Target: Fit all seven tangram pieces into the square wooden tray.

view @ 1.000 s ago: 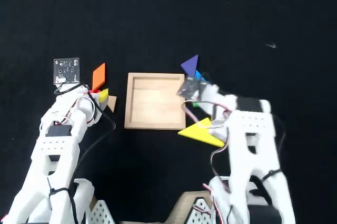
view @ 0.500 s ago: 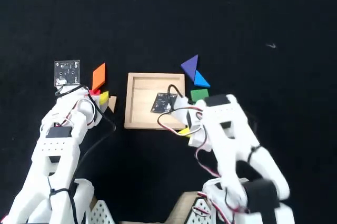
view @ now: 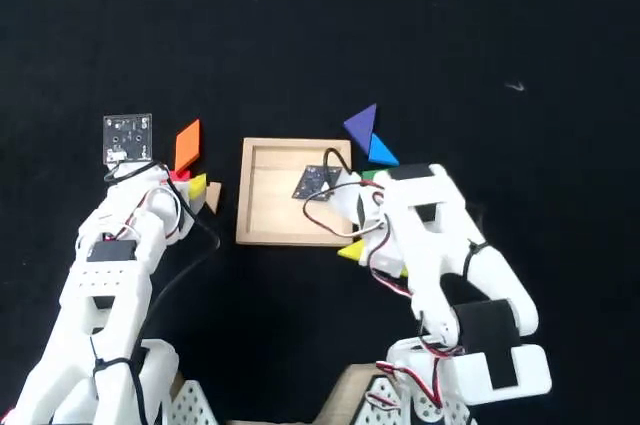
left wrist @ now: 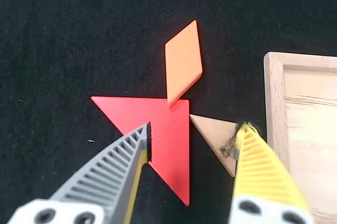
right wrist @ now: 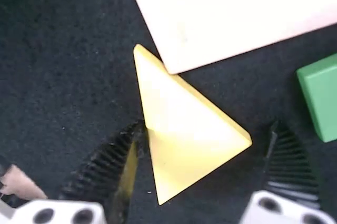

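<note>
From above, a square wooden tray (view: pixel 262 200) lies on the black desk (view: pixel 500 65). The part of its floor that shows is bare, and the white right arm (view: pixel 430 235) covers the edge on its own side. Beyond that edge lie a purple triangle (view: pixel 361 125), a blue triangle (view: pixel 381 151) touching it, and a green square (view: pixel 372 175) partly under the arm. An orange parallelogram (view: pixel 187 145) lies by the white left arm (view: pixel 115 255). In the left wrist view, the left pincer (left wrist: pixel 195 129) stands partly open and holds nothing. Its grey finger is over a large red triangle (left wrist: pixel 158 139), which the arm mostly covers from above, and its yellow finger is over a small pale wooden triangle (left wrist: pixel 218 137) just beside the tray's outer wall. The parallelogram's corner touches the red triangle. In the right wrist view, the right pincer (right wrist: pixel 205 129) stands open astride a large yellow triangle (right wrist: pixel 184 129), not closed on it. That piece lies on the desk outside the tray, one edge against the tray's corner, with the green square near.
</note>
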